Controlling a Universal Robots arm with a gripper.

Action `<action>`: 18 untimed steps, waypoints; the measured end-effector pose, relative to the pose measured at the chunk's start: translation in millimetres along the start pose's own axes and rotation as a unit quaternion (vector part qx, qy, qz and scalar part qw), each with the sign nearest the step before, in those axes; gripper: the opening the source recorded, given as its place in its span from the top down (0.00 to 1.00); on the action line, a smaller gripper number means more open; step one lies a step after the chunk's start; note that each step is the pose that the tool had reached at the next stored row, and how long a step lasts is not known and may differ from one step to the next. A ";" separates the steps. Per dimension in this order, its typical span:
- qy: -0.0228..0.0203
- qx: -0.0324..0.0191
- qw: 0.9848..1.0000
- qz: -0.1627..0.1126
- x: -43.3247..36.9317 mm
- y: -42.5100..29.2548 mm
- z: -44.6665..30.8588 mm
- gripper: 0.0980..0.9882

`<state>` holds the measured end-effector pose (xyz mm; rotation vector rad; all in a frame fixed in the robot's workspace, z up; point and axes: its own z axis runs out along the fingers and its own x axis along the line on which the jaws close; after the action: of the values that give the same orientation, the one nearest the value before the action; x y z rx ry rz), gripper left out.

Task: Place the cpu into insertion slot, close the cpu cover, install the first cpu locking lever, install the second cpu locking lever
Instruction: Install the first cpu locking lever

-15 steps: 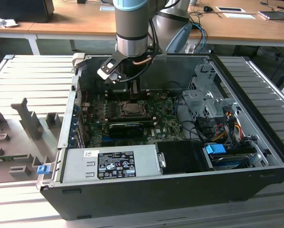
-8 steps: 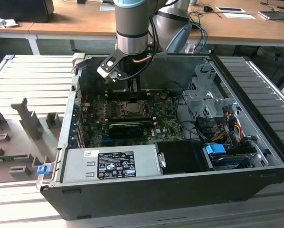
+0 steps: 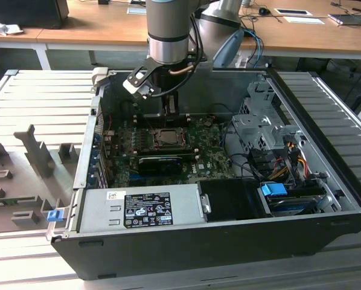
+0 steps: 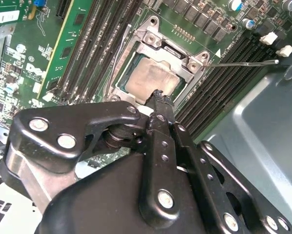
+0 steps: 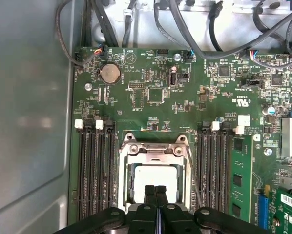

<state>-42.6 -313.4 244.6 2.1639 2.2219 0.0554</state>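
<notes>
Your gripper (image 5: 156,189) stands low inside the open computer case (image 3: 229,241), its two black fingers (image 5: 150,195) pressed together and holding nothing. In both wrist views the fingertips sit at the near edge of the cpu (image 5: 156,174), a few centimetres above its surface, not touching it.

The cpu lies flat in the insertion slot (image 3: 166,138) on the green motherboard (image 5: 151,92), its pale metal top showing through a square window. The cpu cover (image 5: 155,152) lies down over the chip, framing it on all sides.

In the second wrist view, a thin locking lever (image 4: 243,62) reaches out from a corner of the cover, across the black memory slots (image 4: 219,83) towards the case wall. Rows of memory slots flank the socket on both sides.

In the exterior view, the arm comes down from above onto the board's middle. The grey power supply (image 3: 138,208) sits along the case's near wall. The case rests on a grey slatted counter (image 3: 41,103).
</notes>
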 end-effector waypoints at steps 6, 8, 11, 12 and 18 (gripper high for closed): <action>0.000 0.000 1.000 0.000 -0.1 1.2 -23.5 0.99; 0.000 0.000 1.000 -0.001 -0.1 1.4 -26.5 0.99; 0.002 0.000 0.999 -0.047 -0.1 1.4 -26.6 0.99; 0.003 0.000 0.998 -0.063 -0.1 1.4 -26.6 0.99; 0.002 0.002 0.990 -0.141 -0.1 1.4 -26.4 0.99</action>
<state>-42.6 -313.5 271.1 1.8296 2.5057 0.0459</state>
